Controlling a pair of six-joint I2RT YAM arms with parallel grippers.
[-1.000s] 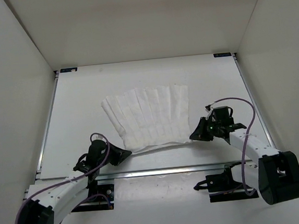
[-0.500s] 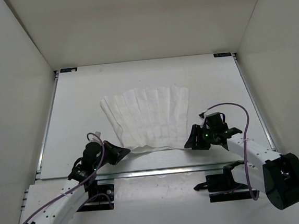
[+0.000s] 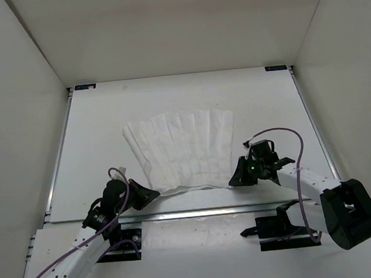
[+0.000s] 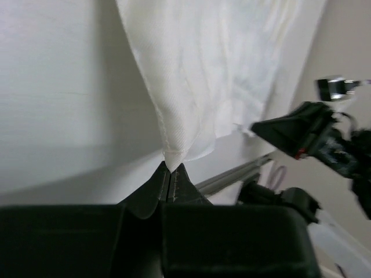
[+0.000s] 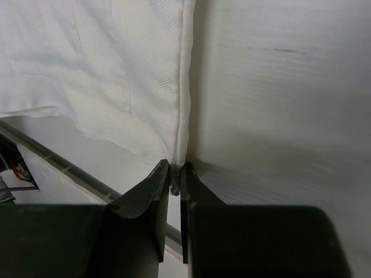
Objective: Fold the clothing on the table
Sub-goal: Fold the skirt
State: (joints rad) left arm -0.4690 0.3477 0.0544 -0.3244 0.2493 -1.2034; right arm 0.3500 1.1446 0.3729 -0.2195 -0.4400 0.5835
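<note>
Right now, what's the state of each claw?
Left claw: closed, pinching a corner of the clothing.
Right claw: closed on the clothing's hem corner.

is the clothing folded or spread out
Spread out: the clothing fans open across the table, pleats all showing, only its near corners pinched by the left gripper and right gripper.

Clothing lies flat mid-table, wider edge toward the far side, narrower edge toward the arms. Left gripper sits at its near-left corner, right gripper at its near-right corner, each touching the fabric. Rail runs along the table's near edge, between clothing and arm bases.
</note>
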